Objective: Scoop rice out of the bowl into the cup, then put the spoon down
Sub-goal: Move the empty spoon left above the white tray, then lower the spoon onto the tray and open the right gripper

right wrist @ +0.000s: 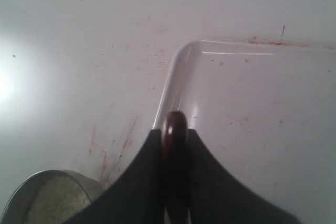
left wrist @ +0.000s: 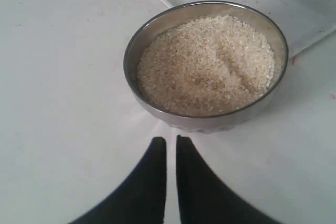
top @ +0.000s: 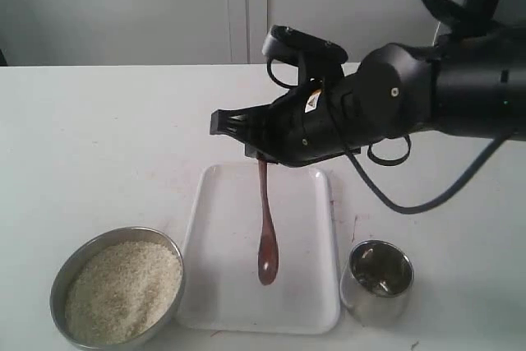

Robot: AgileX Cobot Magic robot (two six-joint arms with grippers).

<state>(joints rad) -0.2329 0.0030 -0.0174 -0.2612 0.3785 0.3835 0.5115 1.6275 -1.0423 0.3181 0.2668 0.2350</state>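
Note:
My right gripper (top: 259, 152) is shut on the handle of the dark reddish-brown wooden spoon (top: 266, 240). The spoon hangs down with its oval end just above the white tray (top: 312, 302). In the right wrist view the handle's end (right wrist: 174, 127) shows between the fingers of the right gripper (right wrist: 174, 132). The grey metal bowl (top: 62, 273) stands at the front left, full of pale rice (top: 123, 289). At the front right stands the small shiny cup (top: 378, 281). In the left wrist view my left gripper (left wrist: 171, 141) is partly open and empty, just short of the bowl (left wrist: 210, 121) and its rice (left wrist: 207, 64).
The white tray lies between bowl and cup on the white table (top: 99, 145). Faint reddish marks stain the table beside the tray's corner (right wrist: 118, 145). The right arm's black body and cables (top: 394, 195) hang over the tray's far end.

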